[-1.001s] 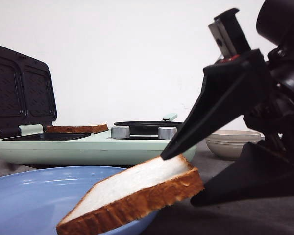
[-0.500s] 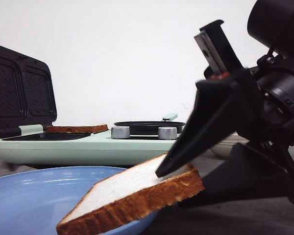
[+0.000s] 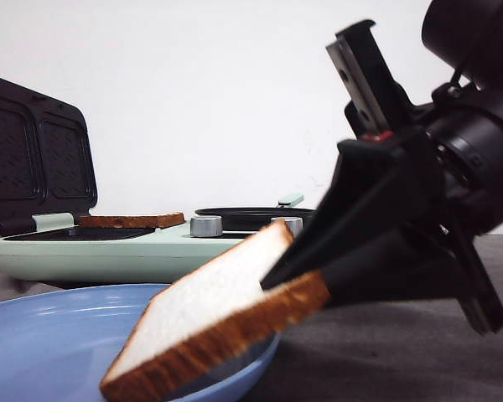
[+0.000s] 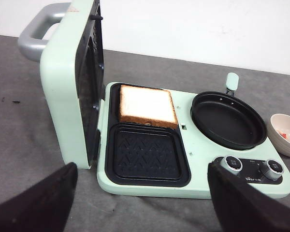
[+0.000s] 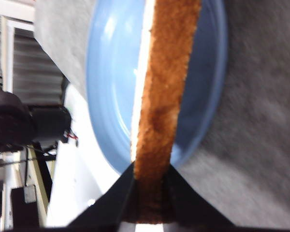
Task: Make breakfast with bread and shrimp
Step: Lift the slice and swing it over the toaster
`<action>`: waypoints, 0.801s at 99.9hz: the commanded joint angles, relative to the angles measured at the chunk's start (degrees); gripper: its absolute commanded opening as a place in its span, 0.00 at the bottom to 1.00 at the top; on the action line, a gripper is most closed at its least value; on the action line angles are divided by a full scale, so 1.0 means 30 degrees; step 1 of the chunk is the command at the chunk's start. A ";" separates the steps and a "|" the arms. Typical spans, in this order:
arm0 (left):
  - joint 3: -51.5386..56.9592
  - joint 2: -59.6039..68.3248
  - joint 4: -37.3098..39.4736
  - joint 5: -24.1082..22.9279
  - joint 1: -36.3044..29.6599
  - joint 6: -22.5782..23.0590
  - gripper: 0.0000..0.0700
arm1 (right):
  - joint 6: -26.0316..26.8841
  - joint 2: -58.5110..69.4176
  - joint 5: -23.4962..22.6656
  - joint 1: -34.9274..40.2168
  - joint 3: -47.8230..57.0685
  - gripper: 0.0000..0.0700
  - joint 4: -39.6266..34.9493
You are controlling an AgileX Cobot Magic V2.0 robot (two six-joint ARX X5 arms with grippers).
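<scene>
One bread slice, soft and likely light and crushable, is pinched at its crust edge by the right gripper fingers, tilted over the blue plate; left gripper fingers are spread empty.

I can read almost nothing here. The only lettering I find is a small dark mark between the two silver knobs on the front panel of the mint-green breakfast maker, seen from my left wrist; it is too small and blurred for me to make out its characters. The marks around the knobs themselves are just as unclear. In my front and right wrist views I see no words, numbers or signs that I can read.
</scene>
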 commanded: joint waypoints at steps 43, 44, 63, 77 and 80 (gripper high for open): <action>0.0066 0.0015 0.0211 0.0080 -0.0087 -0.0087 0.67 | 0.2521 -0.0168 0.0073 0.0197 0.2637 0.00 0.2863; 0.0066 0.0015 0.0204 0.0080 -0.0087 -0.0087 0.67 | 0.2514 -0.0168 0.0080 0.0197 0.2798 0.00 0.2834; 0.0066 0.0015 0.0211 0.0080 -0.0087 -0.0087 0.67 | 0.0903 0.0066 0.1435 0.0168 0.6747 0.00 -0.0160; 0.0066 0.0015 0.0211 0.0080 -0.0138 -0.0087 0.67 | -0.1319 0.1384 0.2004 0.0153 1.0280 0.00 -0.3300; 0.0066 0.0015 0.0211 0.0080 -0.0153 -0.0087 0.67 | -0.1617 0.1792 0.2033 0.0153 1.0994 0.00 -0.3665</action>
